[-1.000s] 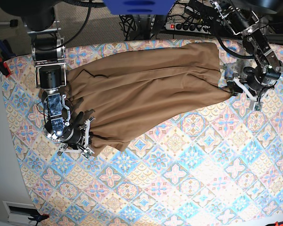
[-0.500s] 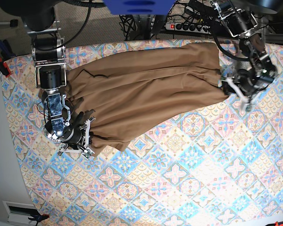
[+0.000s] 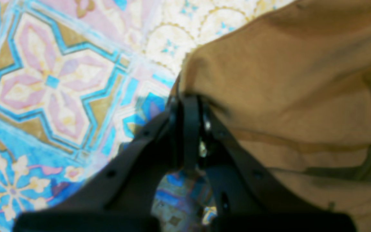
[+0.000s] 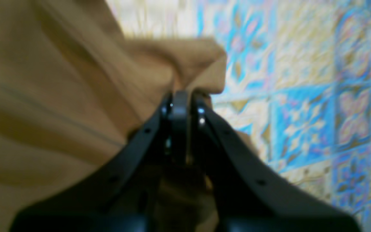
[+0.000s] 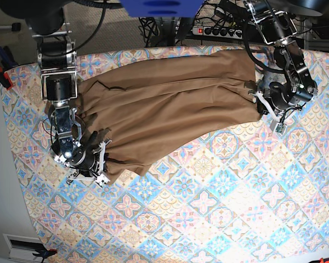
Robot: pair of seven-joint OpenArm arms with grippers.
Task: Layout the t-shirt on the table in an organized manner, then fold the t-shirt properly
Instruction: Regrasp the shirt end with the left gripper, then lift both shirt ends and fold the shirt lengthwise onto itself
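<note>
The tan-brown t-shirt (image 5: 164,104) lies spread and wrinkled across the far half of the patterned table (image 5: 219,208). My left gripper (image 5: 261,103) is at the cloth's right edge. In the left wrist view its dark fingers are closed together (image 3: 188,100) on the edge of the t-shirt (image 3: 285,80), with the table (image 3: 53,80) to the left. My right gripper (image 5: 102,156) is at the garment's lower left corner. In the right wrist view it is shut (image 4: 180,95) on a bunched fold of the t-shirt (image 4: 60,80), above the table (image 4: 301,96).
A power strip (image 5: 219,31) and cables lie beyond the table's far edge. Black clamps (image 5: 3,76) sit at the left side. The near half of the table shows only its tile pattern.
My left gripper has moved left onto the t-shirt's right edge and gone from open to shut. The right gripper has kept its grip and hardly moved.
</note>
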